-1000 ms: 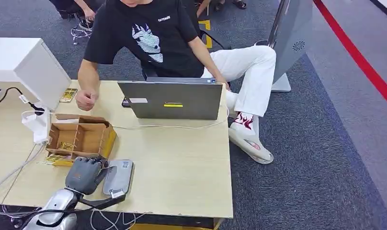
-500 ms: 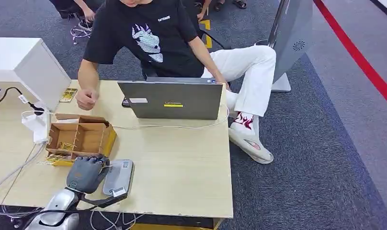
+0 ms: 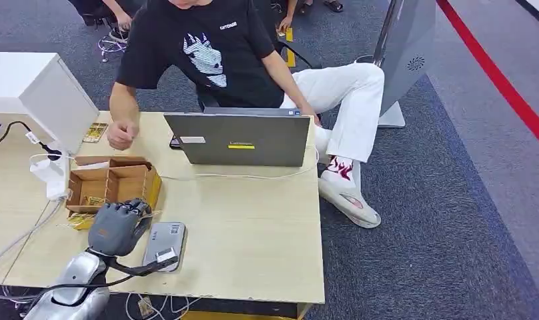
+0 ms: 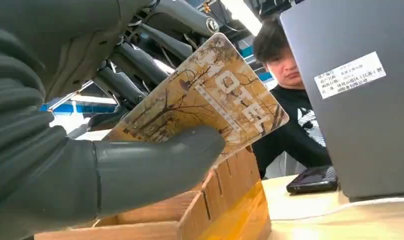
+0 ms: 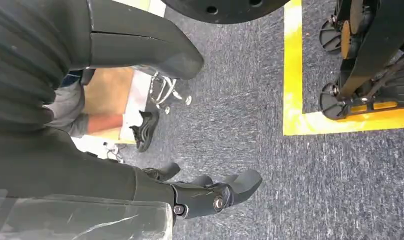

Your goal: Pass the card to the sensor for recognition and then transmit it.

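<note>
My left hand (image 3: 118,228) hovers over the table between the cardboard box (image 3: 111,186) and the grey sensor (image 3: 165,245), just left of the sensor. In the left wrist view my thumb (image 4: 155,162) and darker fingers pinch a yellow-brown card (image 4: 210,100) printed "HOTEL", its free end pointing towards the laptop (image 4: 360,95). The box (image 4: 225,200) lies right under the card. My right hand (image 5: 105,170) hangs beside my body over grey carpet, fingers apart and holding nothing.
A person in a black shirt (image 3: 200,50) sits behind the open laptop (image 3: 240,139), one fist (image 3: 121,135) on the table. A dark phone (image 3: 175,142), loose yellow cards (image 3: 95,132), a white box (image 3: 37,87) and cables (image 3: 27,230) lie around.
My left hand has risen and moved away from me, from beside the sensor towards the cardboard box, with the card still in it. The person's fist has barely shifted.
</note>
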Robot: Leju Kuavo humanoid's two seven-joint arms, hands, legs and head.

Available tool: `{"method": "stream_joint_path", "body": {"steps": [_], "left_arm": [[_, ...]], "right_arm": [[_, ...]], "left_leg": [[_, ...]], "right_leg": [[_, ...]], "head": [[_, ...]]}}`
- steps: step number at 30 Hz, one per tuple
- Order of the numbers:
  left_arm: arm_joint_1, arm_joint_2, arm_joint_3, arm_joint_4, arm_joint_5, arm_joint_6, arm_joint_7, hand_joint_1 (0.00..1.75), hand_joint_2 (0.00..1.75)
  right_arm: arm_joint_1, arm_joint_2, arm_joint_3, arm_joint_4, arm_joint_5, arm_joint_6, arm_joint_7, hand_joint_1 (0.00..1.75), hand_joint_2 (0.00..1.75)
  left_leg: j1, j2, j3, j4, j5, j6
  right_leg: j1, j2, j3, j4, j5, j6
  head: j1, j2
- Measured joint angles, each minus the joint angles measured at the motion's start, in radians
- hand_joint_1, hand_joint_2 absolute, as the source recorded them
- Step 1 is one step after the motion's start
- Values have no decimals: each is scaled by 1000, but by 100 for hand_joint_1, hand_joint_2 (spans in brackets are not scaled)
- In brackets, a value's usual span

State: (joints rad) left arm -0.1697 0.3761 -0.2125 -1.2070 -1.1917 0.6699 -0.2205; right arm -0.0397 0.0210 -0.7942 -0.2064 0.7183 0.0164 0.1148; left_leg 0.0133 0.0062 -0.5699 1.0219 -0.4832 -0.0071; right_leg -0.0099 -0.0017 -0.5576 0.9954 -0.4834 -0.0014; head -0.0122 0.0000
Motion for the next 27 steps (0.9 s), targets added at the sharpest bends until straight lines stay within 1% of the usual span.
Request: {"method": "stream_joint_path", "body": {"steps": [4,7,16,25,26,27], "left_arm": [[-19,10,8,-48,7,-4,-3,175,175],[-36,16,14,-63,9,-6,-7,175,175],[-68,31,42,-61,23,-9,-14,175,175],[-83,31,53,-56,24,-9,-18,175,175],[-83,31,55,-55,24,-9,-19,154,175],[-83,31,56,-55,23,-8,-19,17,175]], "right_arm": [[0,0,0,0,7,2,-1,0,175],[-1,0,0,0,14,3,-1,0,175],[-1,0,0,0,26,3,-1,0,175],[-1,0,0,0,32,3,-1,0,175],[-1,0,0,0,33,3,-1,0,175],[-1,1,0,0,34,3,-1,0,175]], "left_leg": [[0,0,0,0,0,0],[0,0,0,0,0,0],[0,0,0,0,0,0],[0,0,0,0,0,0],[0,0,0,0,0,0],[0,0,0,0,0,0]], "right_leg": [[0,0,0,0,0,0],[0,0,0,0,0,0],[0,0,0,0,0,0],[0,0,0,0,0,0],[0,0,0,0,0,0],[0,0,0,0,0,0]], "head": [[0,0],[0,0],[0,0],[0,0],[0,0],[0,0]]}}
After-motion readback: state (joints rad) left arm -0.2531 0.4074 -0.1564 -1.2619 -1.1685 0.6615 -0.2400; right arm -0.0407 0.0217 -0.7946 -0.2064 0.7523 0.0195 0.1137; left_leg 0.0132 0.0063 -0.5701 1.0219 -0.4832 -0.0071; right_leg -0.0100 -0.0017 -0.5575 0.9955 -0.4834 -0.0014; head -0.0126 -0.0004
